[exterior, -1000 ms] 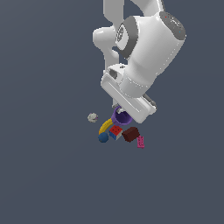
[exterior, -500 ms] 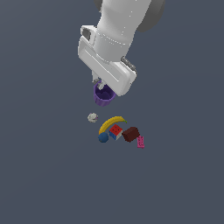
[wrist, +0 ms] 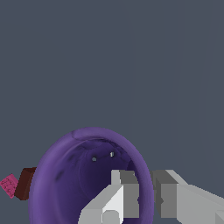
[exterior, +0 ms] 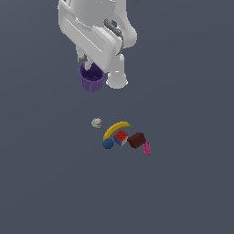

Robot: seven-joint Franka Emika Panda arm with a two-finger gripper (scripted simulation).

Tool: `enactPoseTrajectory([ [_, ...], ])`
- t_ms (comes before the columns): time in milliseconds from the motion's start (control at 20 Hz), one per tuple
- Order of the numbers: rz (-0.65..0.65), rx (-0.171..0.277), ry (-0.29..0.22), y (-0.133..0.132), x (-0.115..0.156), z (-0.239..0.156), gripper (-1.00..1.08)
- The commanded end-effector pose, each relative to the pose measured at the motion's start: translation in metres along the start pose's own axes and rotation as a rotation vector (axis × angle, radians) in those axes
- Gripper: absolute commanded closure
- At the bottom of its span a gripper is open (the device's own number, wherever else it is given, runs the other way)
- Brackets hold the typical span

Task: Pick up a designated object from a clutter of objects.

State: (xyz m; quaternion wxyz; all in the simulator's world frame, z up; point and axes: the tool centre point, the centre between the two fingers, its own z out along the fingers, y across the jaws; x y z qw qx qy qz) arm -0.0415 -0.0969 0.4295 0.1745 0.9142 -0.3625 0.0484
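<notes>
The hand (exterior: 91, 68) hangs high over the bench (exterior: 192, 183), its fingers clamped across the rim of the cup (exterior: 92, 80). Open air lies between the cup and the clutter. On the bench the banana (exterior: 116, 129), cube (exterior: 120, 137), block (exterior: 136, 140), ball (exterior: 108, 144) and brick (exterior: 147, 148) crowd close together, with no clear gap between them. The lump (exterior: 96, 122) sits just apart. All round this cluster the bench is bare.

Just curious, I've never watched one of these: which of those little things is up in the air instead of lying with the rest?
The purple cup. It hangs in the jaws, one finger inside its rim, while the banana, cube, block, ball and brick lie below.
</notes>
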Motion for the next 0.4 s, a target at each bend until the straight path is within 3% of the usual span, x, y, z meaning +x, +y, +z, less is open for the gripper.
enactPoseTrajectory([
  [0,-0.001,0.000,0.001,0.0105,0.0043,-0.0080,1.08],
  [350,-0.003,0.000,0.003,0.0167,0.0085,-0.0141,1.08],
])
